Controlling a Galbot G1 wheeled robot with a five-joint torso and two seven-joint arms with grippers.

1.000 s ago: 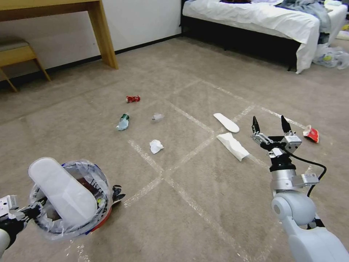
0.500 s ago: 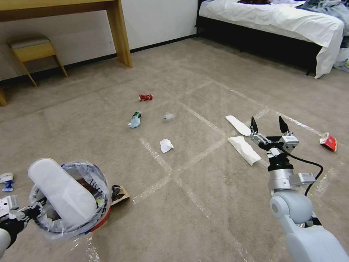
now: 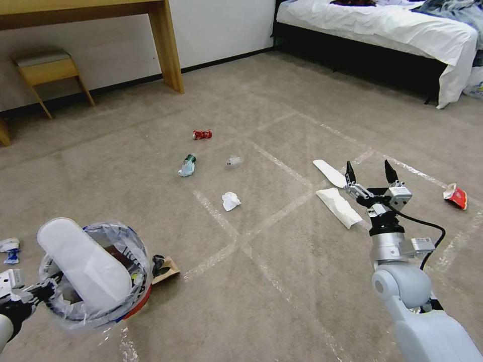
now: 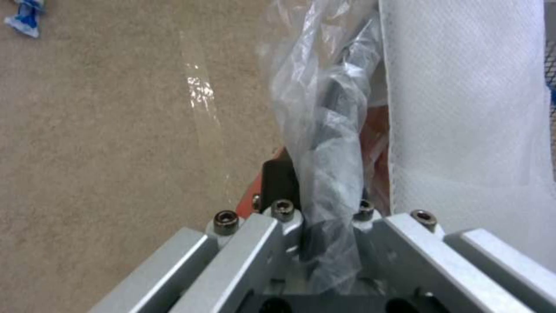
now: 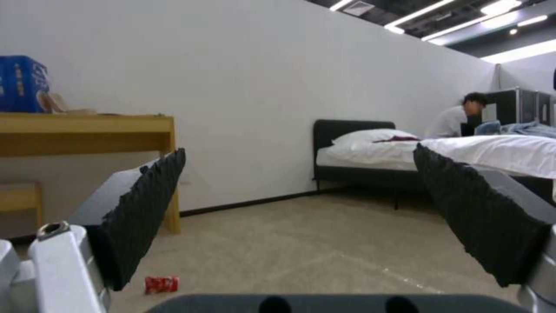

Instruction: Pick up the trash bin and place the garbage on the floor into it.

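Beige carpeted floor [image 3: 282, 261] with whitish tape lines runs out to a wooden surface [image 3: 75, 7] and a bed [image 3: 382, 25] at the wall, and litter dots it: a red can [image 3: 202, 134], a bluish bottle [image 3: 186, 166], a crumpled tissue [image 3: 231, 201], a white slipper [image 3: 329, 173] and a white wrapper [image 3: 338, 207]. Low on the left, the left gripper [image 4: 321, 226] has its jaws clamped on the bagged rim of the trash bin [image 3: 133, 301], held off the carpet with another white slipper [image 3: 83, 264] poking out of it. Over on the right, the right gripper [image 3: 368, 173] hovers just beside the wrapper, jaws spread wide and holding nothing.
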